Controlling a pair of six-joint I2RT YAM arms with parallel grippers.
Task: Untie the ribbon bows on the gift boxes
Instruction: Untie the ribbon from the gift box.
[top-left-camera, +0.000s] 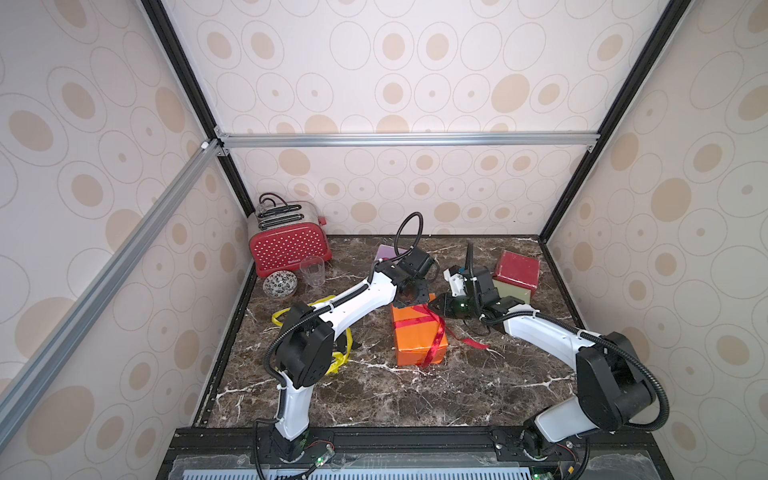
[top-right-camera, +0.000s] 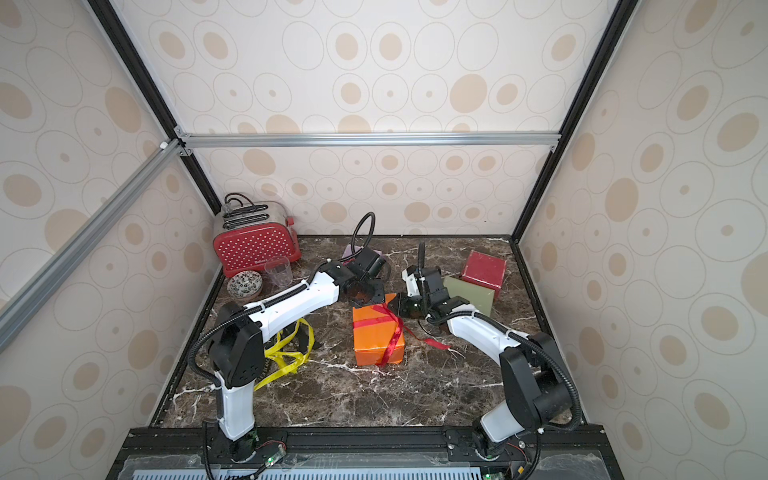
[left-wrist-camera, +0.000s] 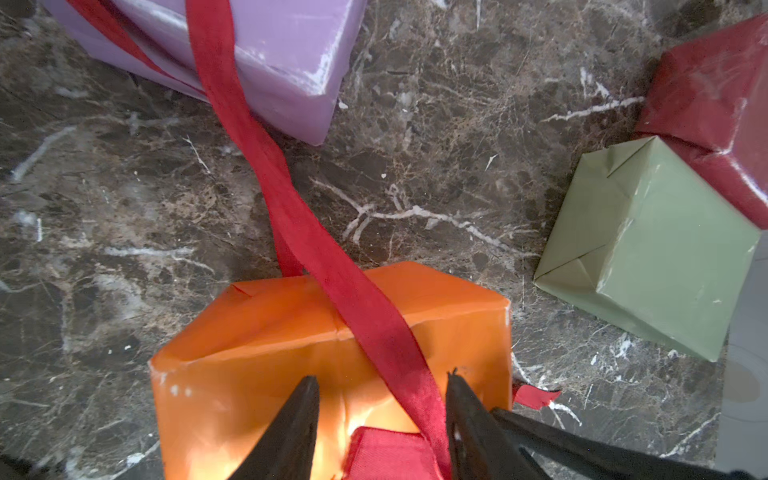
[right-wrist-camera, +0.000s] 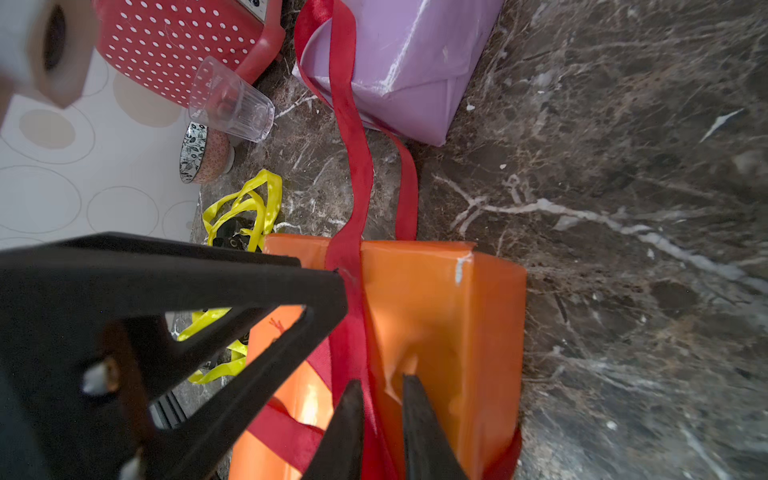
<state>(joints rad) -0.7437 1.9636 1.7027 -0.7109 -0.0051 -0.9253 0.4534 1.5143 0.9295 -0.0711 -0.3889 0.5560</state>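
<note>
The orange gift box (top-left-camera: 417, 336) (top-right-camera: 376, 332) stands mid-table with the red ribbon (top-left-camera: 436, 332) (left-wrist-camera: 291, 208) wrapped over it. One strand runs to the lilac box (left-wrist-camera: 270, 54) (right-wrist-camera: 407, 62). A loose tail (top-left-camera: 473, 343) lies on the table. My left gripper (left-wrist-camera: 381, 376) (top-left-camera: 409, 299) hangs open over the box's far end, with a ribbon strand between its fingers. My right gripper (right-wrist-camera: 382, 379) (top-left-camera: 432, 305) is shut on the red ribbon at the box's far right edge. The olive box (top-left-camera: 513, 291) and dark red box (top-left-camera: 517, 268) sit at the back right. Loose yellow ribbons (top-right-camera: 286, 357) lie left.
A red white-dotted toaster (top-left-camera: 286, 245), a clear glass (top-left-camera: 312, 270) and a patterned bowl (top-left-camera: 279, 284) stand in the back left corner. Walls close in the marble table (top-left-camera: 374, 395) on three sides. The left arm reaches over the yellow ribbons.
</note>
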